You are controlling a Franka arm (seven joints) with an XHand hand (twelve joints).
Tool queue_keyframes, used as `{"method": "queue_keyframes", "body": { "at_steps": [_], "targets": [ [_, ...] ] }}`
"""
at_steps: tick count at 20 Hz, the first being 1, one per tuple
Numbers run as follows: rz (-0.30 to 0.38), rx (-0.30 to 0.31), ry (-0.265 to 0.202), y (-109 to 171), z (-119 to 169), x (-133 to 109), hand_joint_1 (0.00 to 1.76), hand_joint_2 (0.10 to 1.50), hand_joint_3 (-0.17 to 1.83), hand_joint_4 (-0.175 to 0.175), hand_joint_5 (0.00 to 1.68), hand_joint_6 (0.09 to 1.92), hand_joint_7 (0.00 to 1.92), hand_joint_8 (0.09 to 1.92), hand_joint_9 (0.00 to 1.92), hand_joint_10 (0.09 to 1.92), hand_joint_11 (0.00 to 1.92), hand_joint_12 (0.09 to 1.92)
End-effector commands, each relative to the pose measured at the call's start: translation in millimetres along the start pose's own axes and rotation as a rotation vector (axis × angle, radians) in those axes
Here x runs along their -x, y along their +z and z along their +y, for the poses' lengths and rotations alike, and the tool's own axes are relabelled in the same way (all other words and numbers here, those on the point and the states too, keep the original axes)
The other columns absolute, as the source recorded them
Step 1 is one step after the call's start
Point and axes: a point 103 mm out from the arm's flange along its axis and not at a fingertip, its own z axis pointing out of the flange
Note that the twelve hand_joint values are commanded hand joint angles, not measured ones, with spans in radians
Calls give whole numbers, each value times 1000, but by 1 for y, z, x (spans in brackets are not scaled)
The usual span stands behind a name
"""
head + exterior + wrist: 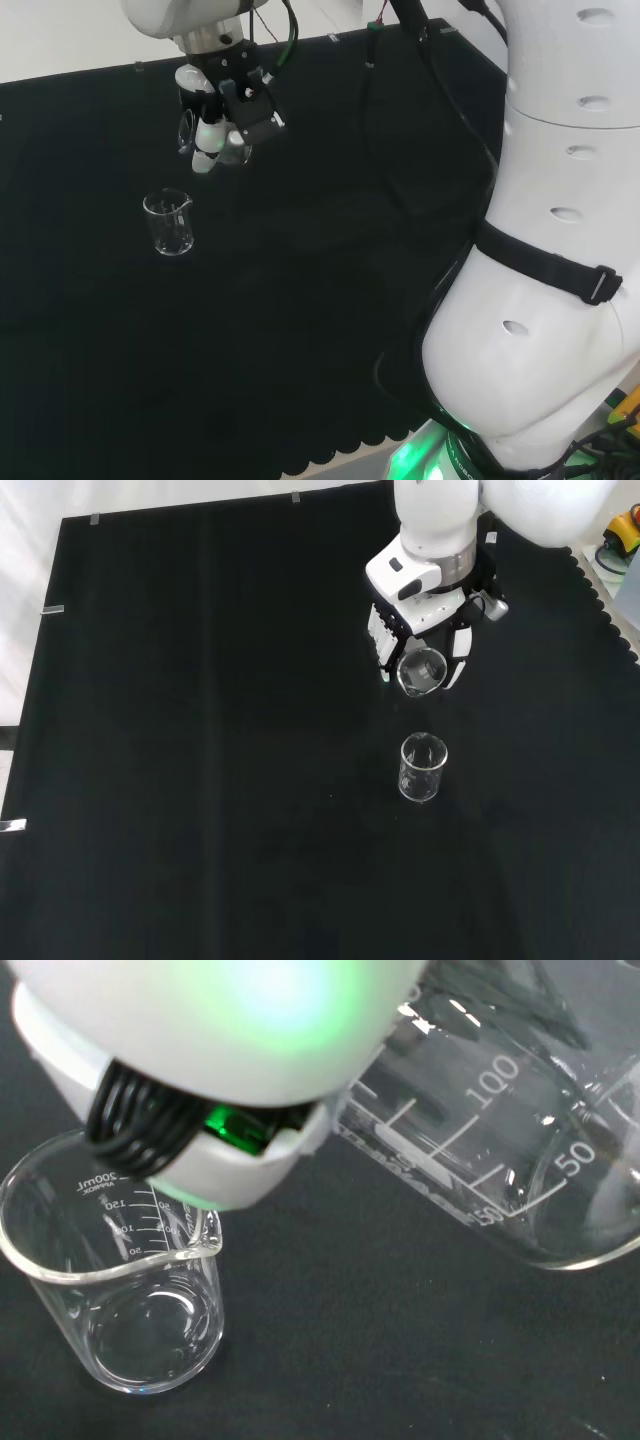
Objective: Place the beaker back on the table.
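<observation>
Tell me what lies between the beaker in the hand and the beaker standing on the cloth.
Nothing: in the front view only bare black cloth separates the held beaker from the standing beaker.

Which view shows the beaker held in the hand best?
The wrist view: the held beaker is close, tilted, its scale marks plain. The front view shows its mouth between the fingers of the hand. In the head view it is faint glass behind the hand.
</observation>
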Motion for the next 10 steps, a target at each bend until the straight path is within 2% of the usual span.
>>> {"method": "queue_keyframes", "body": {
  "at_steps": [1, 10],
  "targets": [
    [81, 33, 23, 4, -3, 14, 1435, 601, 631, -175, 1387, 405, 1510, 362, 1409, 309, 1274, 794],
    [190, 115, 62, 14, -8, 28, 1435, 602, 630, -175, 1387, 405, 1506, 361, 1412, 313, 1272, 792]
  ]
}}
